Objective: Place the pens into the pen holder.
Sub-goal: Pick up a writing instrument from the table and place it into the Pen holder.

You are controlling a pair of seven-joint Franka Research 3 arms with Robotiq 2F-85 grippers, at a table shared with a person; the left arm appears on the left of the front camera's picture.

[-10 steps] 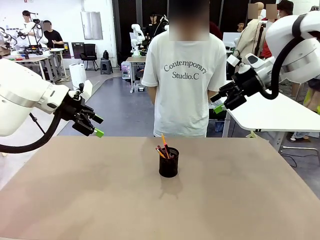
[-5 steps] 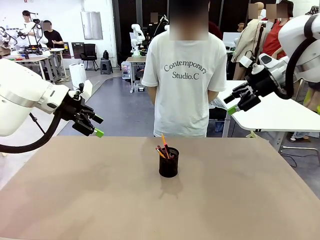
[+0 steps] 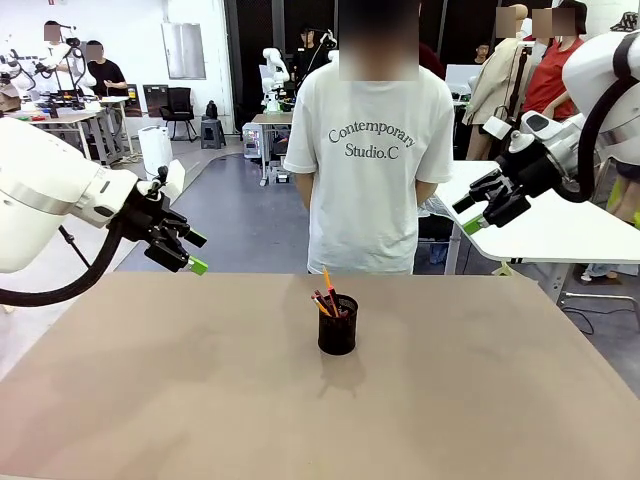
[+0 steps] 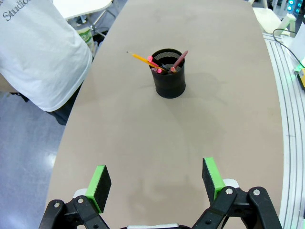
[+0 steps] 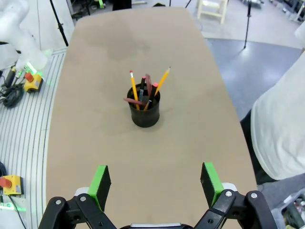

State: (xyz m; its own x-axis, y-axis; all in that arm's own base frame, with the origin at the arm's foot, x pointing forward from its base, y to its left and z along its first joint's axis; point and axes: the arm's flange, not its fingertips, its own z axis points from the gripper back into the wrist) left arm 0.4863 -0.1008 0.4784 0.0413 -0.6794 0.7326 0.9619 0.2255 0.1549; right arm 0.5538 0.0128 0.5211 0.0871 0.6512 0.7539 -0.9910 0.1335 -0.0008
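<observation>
Right gripper [image 3: 478, 210] has pulled back toward the upper right of the front frame since a second ago; before that it sat closer to the person's shirt. My left gripper [image 3: 186, 251] has not shifted, parked at left-middle of the front frame above the left side of the surface [image 3: 150, 400]. Both sets of jaws stand wide, nothing between them; green pads [image 4: 101, 182] well apart in the left wrist view, same in the right wrist view [image 5: 155, 183].

Pen holder [image 3: 337, 324] sits upright at centre of the front frame, on the surface, slightly toward the far edge, same spot as before. Pens [image 3: 326, 295] are inside it, tips sticking above the rim and leaning. In the right wrist view I count a yellow-orange pen [image 5: 162, 79] leaning to the upper right, a reddish-brown one [image 5: 148, 84] near the middle, plus more sticks I can't sort out. In the left wrist view the holder [image 4: 169, 74] is upper centre with a yellow-orange pen [image 4: 141, 58] pointing upper left.

Person [image 3: 375, 150] in a white printed T-shirt stands at the far side, behind the holder, centre top of the front frame, hands out of sight.
</observation>
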